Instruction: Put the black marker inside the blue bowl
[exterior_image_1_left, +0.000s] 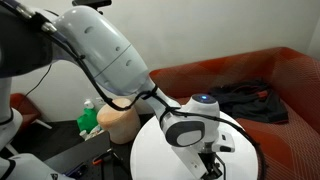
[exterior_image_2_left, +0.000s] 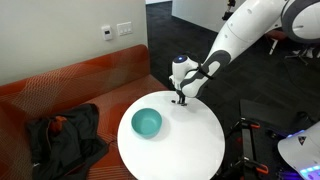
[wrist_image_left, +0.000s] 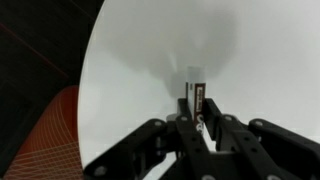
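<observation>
The gripper (wrist_image_left: 198, 120) is pinching narrowly around the thin black marker (wrist_image_left: 196, 95), low over the round white table (exterior_image_2_left: 190, 150). Pickup appears underway; the transfer is pending, as the small teal-blue bowl (exterior_image_2_left: 147, 123) is sitting empty nearby.

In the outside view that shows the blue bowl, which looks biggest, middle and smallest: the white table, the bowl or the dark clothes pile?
1. white table
2. dark clothes pile
3. blue bowl
</observation>
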